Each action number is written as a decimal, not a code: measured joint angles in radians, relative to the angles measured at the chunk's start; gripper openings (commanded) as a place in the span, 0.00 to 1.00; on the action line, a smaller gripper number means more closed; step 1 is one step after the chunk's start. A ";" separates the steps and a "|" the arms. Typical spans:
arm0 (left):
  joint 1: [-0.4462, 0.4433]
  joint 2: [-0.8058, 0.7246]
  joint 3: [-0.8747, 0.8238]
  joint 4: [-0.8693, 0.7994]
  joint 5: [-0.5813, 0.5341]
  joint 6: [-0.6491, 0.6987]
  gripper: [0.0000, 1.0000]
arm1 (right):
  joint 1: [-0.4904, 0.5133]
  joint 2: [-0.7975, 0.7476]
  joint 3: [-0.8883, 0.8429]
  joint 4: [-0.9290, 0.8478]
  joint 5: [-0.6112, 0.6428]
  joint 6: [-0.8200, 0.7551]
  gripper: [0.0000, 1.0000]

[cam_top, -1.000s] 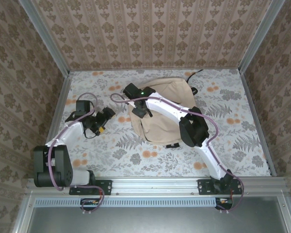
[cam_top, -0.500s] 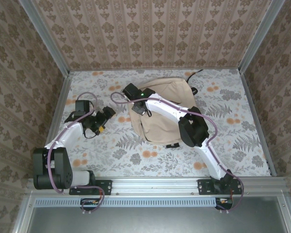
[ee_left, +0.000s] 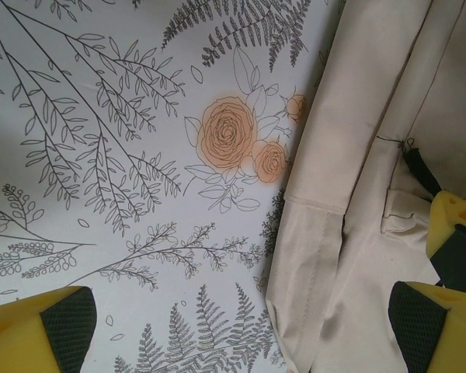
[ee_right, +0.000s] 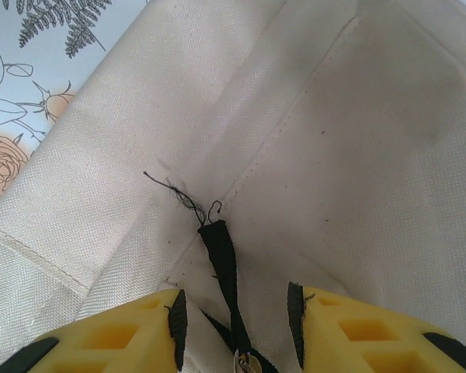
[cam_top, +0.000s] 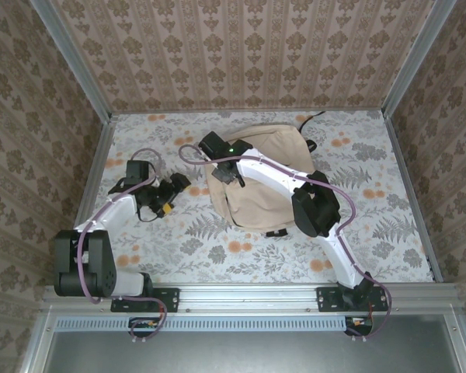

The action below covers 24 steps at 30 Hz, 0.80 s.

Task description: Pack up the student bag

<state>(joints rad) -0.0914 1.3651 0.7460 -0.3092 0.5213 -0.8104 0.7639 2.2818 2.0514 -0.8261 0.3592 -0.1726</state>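
The student bag (cam_top: 264,183), beige soft fabric, lies in the middle of the floral table. My right gripper (cam_top: 227,172) hangs over the bag's left upper edge. In the right wrist view its yellow fingers (ee_right: 124,334) stand apart on either side of a black zipper tape end (ee_right: 221,256) and a metal zipper pull (ee_right: 245,364), touching neither; the right gripper (ee_right: 234,311) is open. My left gripper (cam_top: 175,186) sits just left of the bag, wide open and empty. Below the left gripper (ee_left: 241,342) are the tablecloth and the bag's edge (ee_left: 326,233).
A yellow finger (ee_left: 454,225) of the right gripper shows at the right edge of the left wrist view. A black cable (cam_top: 314,118) runs from behind the bag to the back wall. A black strap (cam_top: 276,232) pokes out at the bag's near side. Patterned walls close three sides.
My left gripper has edged right, closer to the bag. The right arm's elbow has shifted slightly right; its gripper stays over the bag's left edge.
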 measured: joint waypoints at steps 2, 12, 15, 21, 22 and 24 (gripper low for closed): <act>0.000 0.005 0.000 0.000 0.000 0.000 1.00 | 0.000 0.008 0.001 -0.005 0.005 0.000 0.42; -0.003 0.013 0.000 0.003 0.010 0.003 1.00 | 0.008 0.063 0.002 -0.003 0.088 -0.042 0.26; -0.006 0.014 0.000 0.003 0.012 0.003 1.00 | 0.018 0.063 0.002 0.001 0.117 -0.064 0.14; -0.017 0.029 0.000 0.014 0.022 0.003 0.99 | 0.020 0.054 -0.021 0.041 0.135 -0.057 0.00; -0.022 0.031 0.000 0.020 0.025 0.003 0.98 | 0.020 0.043 -0.037 0.054 0.134 -0.053 0.00; -0.032 0.037 0.000 0.035 0.033 0.003 0.95 | 0.020 0.017 -0.070 0.079 0.132 -0.039 0.00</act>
<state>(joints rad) -0.1234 1.4021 0.7460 -0.2745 0.5545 -0.8078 0.7837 2.2986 1.9816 -0.7475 0.4911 -0.2119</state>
